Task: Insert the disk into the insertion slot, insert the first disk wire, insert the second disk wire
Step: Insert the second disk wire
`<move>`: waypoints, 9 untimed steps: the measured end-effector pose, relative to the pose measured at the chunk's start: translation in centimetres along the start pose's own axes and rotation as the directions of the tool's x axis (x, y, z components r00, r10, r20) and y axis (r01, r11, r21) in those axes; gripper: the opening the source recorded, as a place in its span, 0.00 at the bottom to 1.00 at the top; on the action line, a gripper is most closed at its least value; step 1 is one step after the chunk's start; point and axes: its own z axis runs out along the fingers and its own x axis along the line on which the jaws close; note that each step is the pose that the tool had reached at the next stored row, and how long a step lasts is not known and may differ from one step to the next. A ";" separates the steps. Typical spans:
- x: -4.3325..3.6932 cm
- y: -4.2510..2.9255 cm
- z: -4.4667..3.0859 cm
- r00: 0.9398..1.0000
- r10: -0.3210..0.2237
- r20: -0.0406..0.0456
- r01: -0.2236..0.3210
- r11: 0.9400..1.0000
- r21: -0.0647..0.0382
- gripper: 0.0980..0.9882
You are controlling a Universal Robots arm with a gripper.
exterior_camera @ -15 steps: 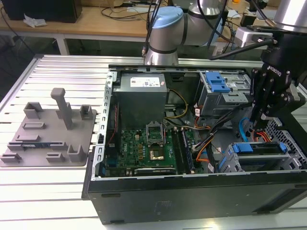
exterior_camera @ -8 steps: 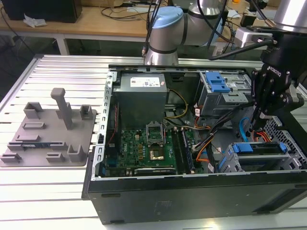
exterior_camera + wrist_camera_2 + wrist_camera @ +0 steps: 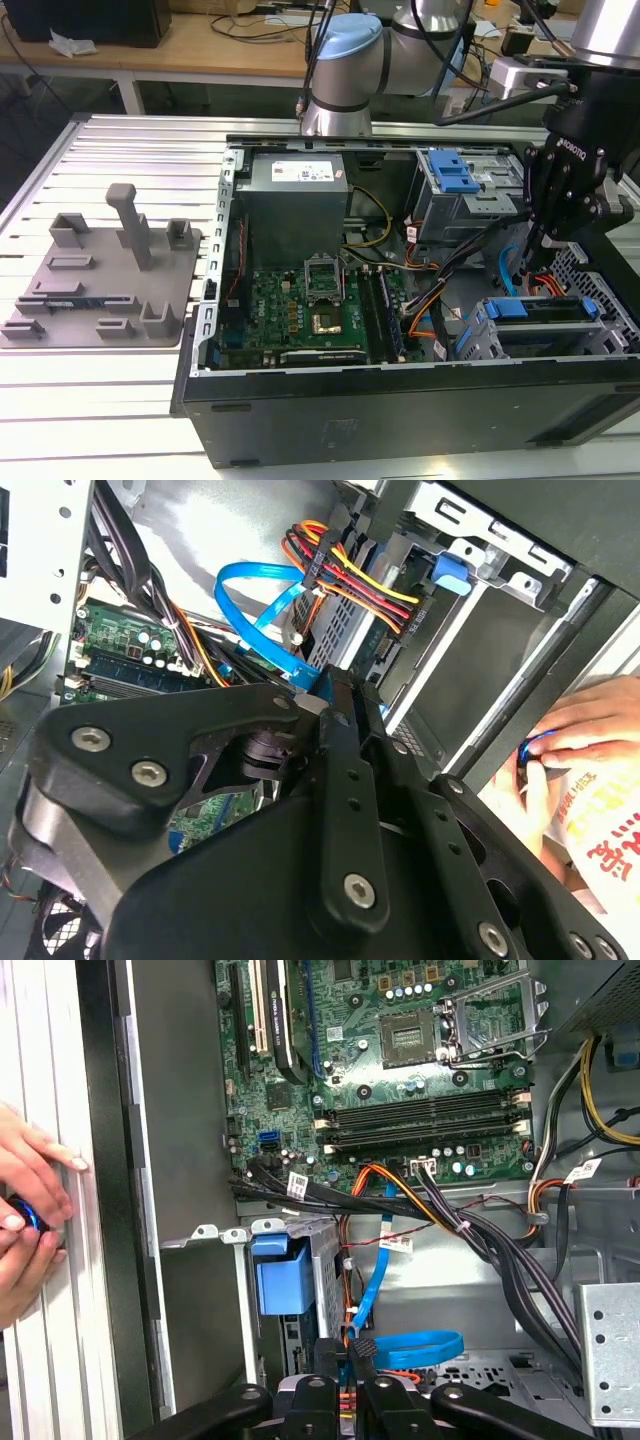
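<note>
The disk (image 3: 540, 312) in its blue caddy lies inside the insertion slot (image 3: 478, 342), the low grey cage at the case's front corner on the exterior view's right. Its blue caddy tab (image 3: 284, 1278) sits beside the cage's perforated wall (image 3: 326, 1272). My gripper (image 3: 541, 243) hangs just above the disk's rear end. In the first wrist view the gripper (image 3: 357, 1353) is shut on the black plug of a flat blue disk wire (image 3: 415, 1345), which loops beside it. A red, yellow, orange and black disk wire (image 3: 350, 580) ends in a black plug at the disk's edge (image 3: 345, 632).
A taller grey bay with a blue latch (image 3: 454, 175) stands behind the slot. The motherboard (image 3: 320, 305), power-supply box (image 3: 295, 185) and black cable bundles (image 3: 480, 1250) fill the case. A person's hands (image 3: 25, 1220) rest on the table outside the case wall. A grey fixture plate (image 3: 100, 280) lies on the exterior view's left.
</note>
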 end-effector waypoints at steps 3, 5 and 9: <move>0.48 -0.03 0.11 1.000 0.000 0.020 0.000 1.000 -0.001 0.07; 1.58 -0.12 0.37 0.997 0.001 0.078 0.000 1.000 -0.004 0.07; 2.82 -0.22 0.64 0.992 0.001 0.125 0.000 1.000 -0.005 0.07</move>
